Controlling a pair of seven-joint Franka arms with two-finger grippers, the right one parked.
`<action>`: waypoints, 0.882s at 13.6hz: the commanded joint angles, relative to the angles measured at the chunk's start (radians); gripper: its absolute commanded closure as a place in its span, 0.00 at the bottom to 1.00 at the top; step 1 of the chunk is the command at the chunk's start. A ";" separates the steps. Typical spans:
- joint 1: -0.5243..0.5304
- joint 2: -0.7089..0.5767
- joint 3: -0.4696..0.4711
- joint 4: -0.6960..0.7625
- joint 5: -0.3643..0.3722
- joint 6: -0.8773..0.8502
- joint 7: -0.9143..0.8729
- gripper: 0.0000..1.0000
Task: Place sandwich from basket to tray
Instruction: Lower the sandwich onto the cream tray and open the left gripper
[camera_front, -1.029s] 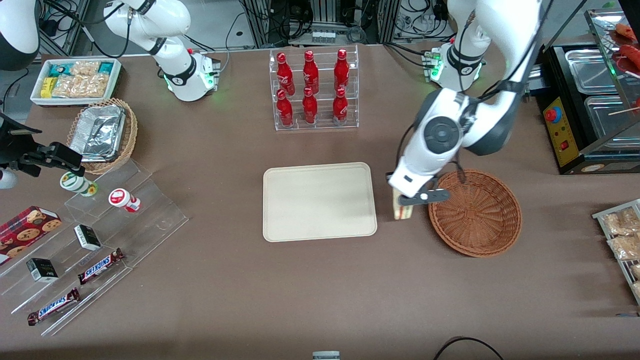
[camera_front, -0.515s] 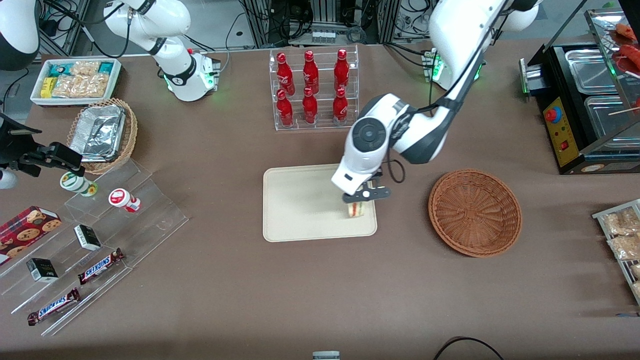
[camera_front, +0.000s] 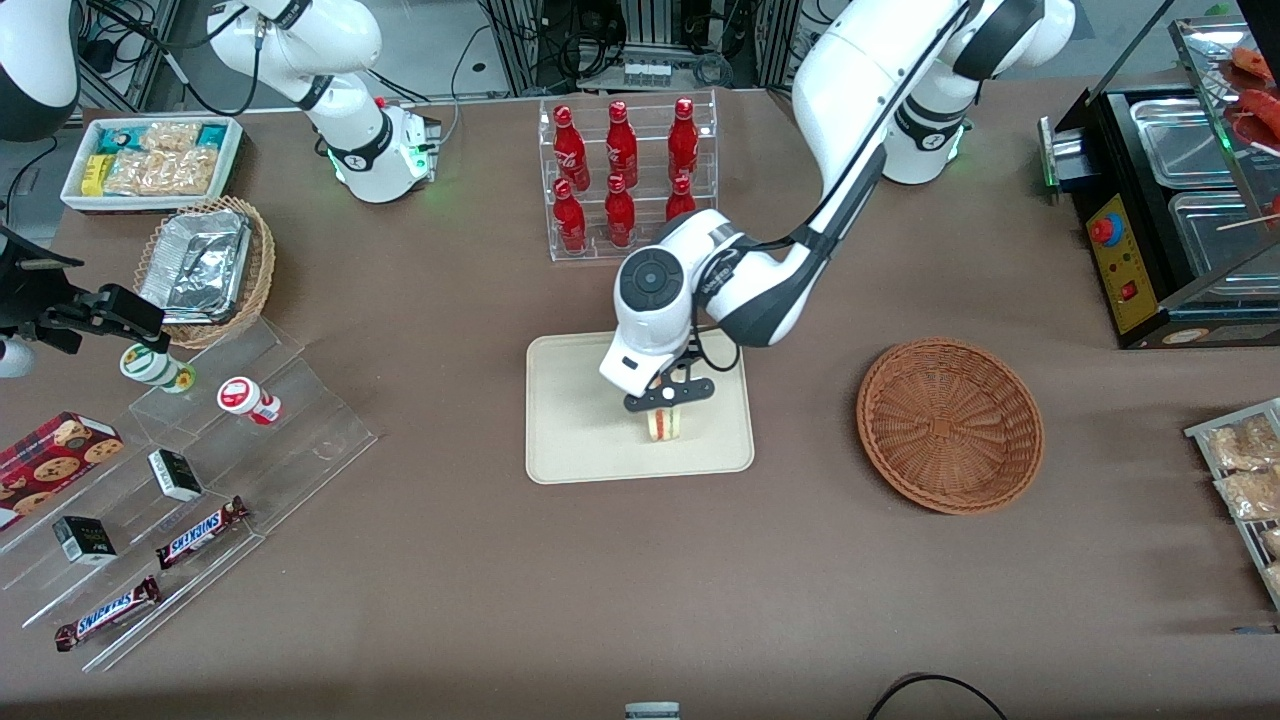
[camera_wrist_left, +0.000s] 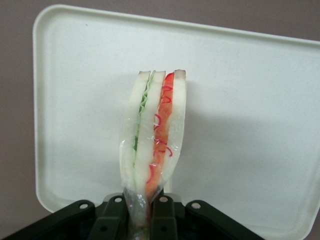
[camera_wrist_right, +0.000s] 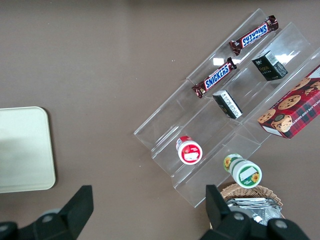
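My left gripper (camera_front: 668, 396) hangs over the cream tray (camera_front: 570, 400), shut on the wrapped sandwich (camera_front: 667, 424), which hangs below the fingers just above the tray's surface. In the left wrist view the sandwich (camera_wrist_left: 152, 135) shows white bread with green and red filling, pinched between the black fingers (camera_wrist_left: 165, 217) of the gripper (camera_wrist_left: 141, 220), with the tray (camera_wrist_left: 250, 110) under it. The reddish-brown wicker basket (camera_front: 950, 424) sits empty beside the tray, toward the working arm's end of the table.
A clear rack of red bottles (camera_front: 625, 180) stands farther from the front camera than the tray. Toward the parked arm's end are a foil-tray basket (camera_front: 205, 268), a white snack bin (camera_front: 150, 160) and acrylic steps with snacks (camera_front: 200, 470). A food warmer (camera_front: 1180, 200) stands at the working arm's end.
The gripper has carried the sandwich from beside the basket across the tray's edge to over the tray's middle, and it now hangs lower.
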 joint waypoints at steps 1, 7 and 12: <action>-0.037 0.048 0.012 0.065 0.019 -0.007 -0.041 1.00; -0.055 0.106 0.014 0.119 0.019 -0.001 -0.090 1.00; -0.055 0.129 0.017 0.139 0.019 0.009 -0.113 0.75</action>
